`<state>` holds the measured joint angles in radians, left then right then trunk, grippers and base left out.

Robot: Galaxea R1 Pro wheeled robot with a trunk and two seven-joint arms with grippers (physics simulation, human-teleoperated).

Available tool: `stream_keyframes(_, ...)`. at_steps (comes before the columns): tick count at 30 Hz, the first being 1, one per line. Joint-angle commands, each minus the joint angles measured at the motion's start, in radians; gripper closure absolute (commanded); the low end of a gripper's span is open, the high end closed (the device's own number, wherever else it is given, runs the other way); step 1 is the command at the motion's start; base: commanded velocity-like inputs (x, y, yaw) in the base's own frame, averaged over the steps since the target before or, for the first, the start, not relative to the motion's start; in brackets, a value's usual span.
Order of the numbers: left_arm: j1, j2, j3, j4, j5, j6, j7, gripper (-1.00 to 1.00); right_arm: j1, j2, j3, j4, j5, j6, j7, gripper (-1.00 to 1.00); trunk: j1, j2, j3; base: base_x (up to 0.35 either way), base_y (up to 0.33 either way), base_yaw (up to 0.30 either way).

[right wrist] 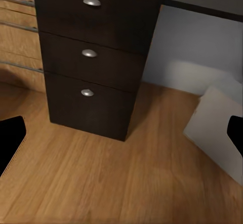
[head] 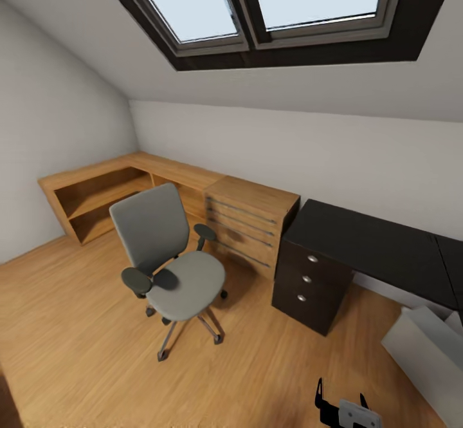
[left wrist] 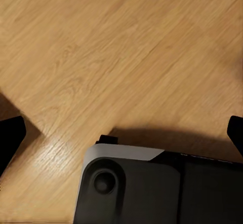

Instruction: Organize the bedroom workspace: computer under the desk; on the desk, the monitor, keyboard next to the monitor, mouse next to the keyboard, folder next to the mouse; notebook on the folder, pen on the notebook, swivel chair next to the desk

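Note:
The swivel chair (head: 170, 267), grey with black armrests, stands on the wooden floor left of centre, its seat bare. The black desk (head: 379, 248) runs along the right wall over a black drawer block (right wrist: 91, 57). The light grey computer (head: 427, 347) lies tilted on the floor beside that block, and shows again as a pale panel (right wrist: 217, 128). My right gripper (head: 341, 396) hangs low at the front, open and empty, facing the drawers (right wrist: 121, 135). My left gripper (left wrist: 121, 133) is open over bare floor. Monitor, keyboard, mouse, folder, notebook and pen are out of view.
A light wooden drawer unit (head: 251, 222) stands between chair and desk. A low wooden shelf unit (head: 96, 196) wraps the far left corner under the sloped ceiling. My own grey base (left wrist: 152, 188) sits below the left gripper. Open floor lies in front of the chair.

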<state>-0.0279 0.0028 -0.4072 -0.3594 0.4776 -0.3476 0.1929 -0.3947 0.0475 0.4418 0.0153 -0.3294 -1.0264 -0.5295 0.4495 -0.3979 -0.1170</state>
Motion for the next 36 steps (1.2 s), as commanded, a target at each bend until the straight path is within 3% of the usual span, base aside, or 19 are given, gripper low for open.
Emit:
stream_keyframes(1,-0.001,0.001,-0.009,0.000,0.004,-0.004,0.008,-1.00,-0.001,0.001,0.008,0.002,-0.005,-0.003,-0.004,-1.00,0.001,-0.002,-0.003,-0.002,0.000,0.256)
stream_keyframes(36,-0.001,0.006,-0.009,0.000,0.004,-0.004,0.008,-1.00,-0.001,0.002,0.009,0.002,-0.003,-0.007,-0.010,-1.00,0.001,-0.002,-0.031,0.000,0.000,0.258)
